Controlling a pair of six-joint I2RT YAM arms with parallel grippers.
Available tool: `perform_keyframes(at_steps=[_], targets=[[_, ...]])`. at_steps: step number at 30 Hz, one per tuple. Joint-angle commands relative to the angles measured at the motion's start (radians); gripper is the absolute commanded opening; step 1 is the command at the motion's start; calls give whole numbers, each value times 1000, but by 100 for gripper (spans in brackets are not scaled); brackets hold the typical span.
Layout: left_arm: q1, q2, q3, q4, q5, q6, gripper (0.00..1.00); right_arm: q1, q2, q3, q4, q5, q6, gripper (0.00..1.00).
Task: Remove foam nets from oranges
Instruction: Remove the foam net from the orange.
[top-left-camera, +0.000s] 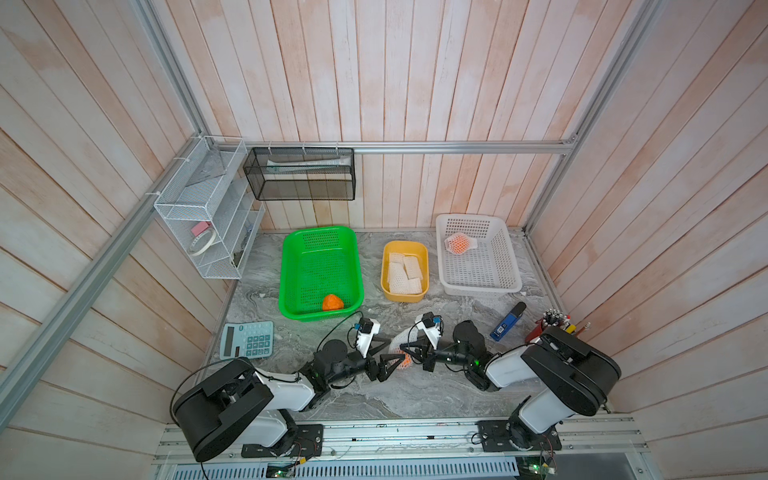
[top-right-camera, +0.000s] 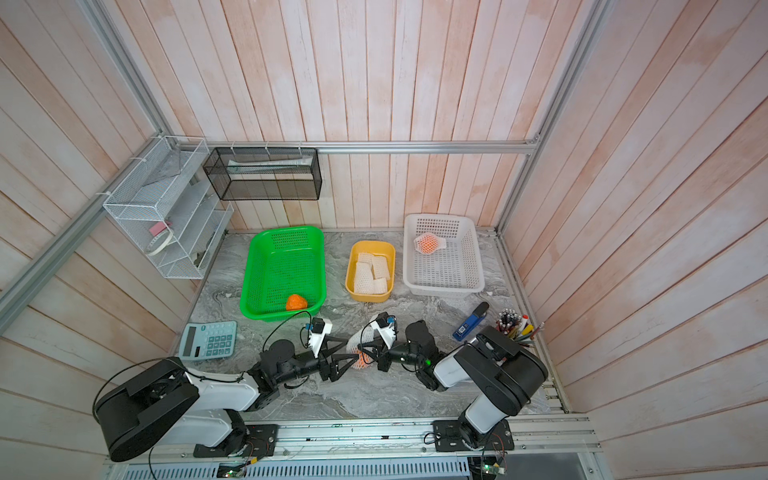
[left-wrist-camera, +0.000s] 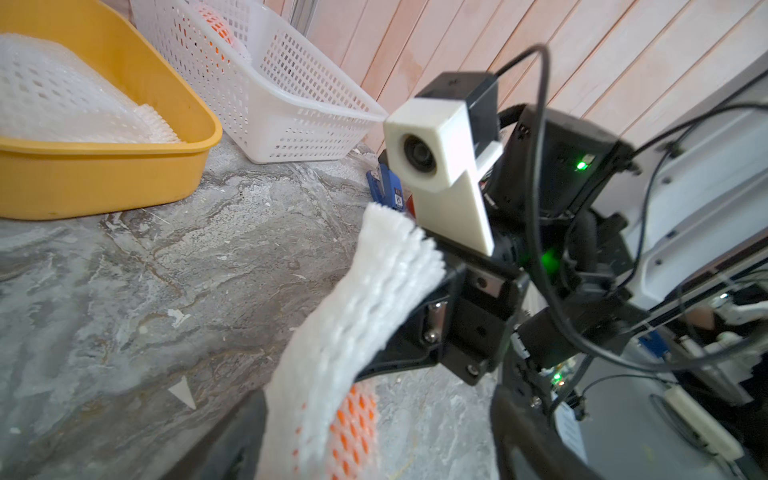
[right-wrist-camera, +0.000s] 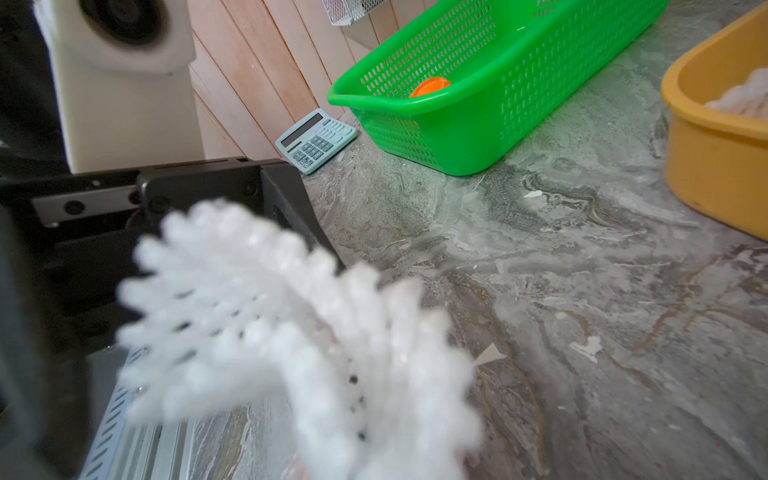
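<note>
Near the table's front, a netted orange (top-left-camera: 405, 365) (left-wrist-camera: 353, 424) sits between my two grippers. My left gripper (top-left-camera: 388, 353) (left-wrist-camera: 374, 457) is open, one finger on each side of this orange. My right gripper (top-left-camera: 411, 353) is shut on the loose end of its white foam net (top-left-camera: 397, 343) (left-wrist-camera: 374, 291) (right-wrist-camera: 291, 332), and the net hides the jaws in the right wrist view. A bare orange (top-left-camera: 332, 302) (right-wrist-camera: 430, 87) lies in the green basket (top-left-camera: 284, 270). Another netted orange (top-left-camera: 459, 243) rests in the white basket (top-left-camera: 482, 289). Several empty foam nets (top-left-camera: 404, 272) fill the yellow tub (top-left-camera: 405, 297).
A calculator (top-left-camera: 247, 340) lies at the front left. A blue stapler (top-left-camera: 507, 322) and a pen cup (top-left-camera: 555, 322) stand at the front right beside the right arm. Wire racks (top-left-camera: 208, 216) hang on the back-left wall.
</note>
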Motion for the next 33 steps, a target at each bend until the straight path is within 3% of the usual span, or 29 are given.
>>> perform_keyframes(at_steps=[1,5,15,25,28,33], targets=[[-2,-56,-41,-4,-40,-35,100,-11,23,21,21,4,42,0],[-3,-133,-82,-54,-78,-62,100,-26,41,9,141,-39,145,0],[-26,-222,-136,-143,-140,-56,100,-40,-9,56,59,4,211,0],[-41,-172,-141,-124,-179,-60,100,-42,-180,135,-291,148,153,0],[-42,-182,-144,-131,-199,-63,100,-63,-232,204,-463,207,155,0],[-42,-269,-142,-217,-220,-69,100,-142,-235,393,-729,179,146,0]])
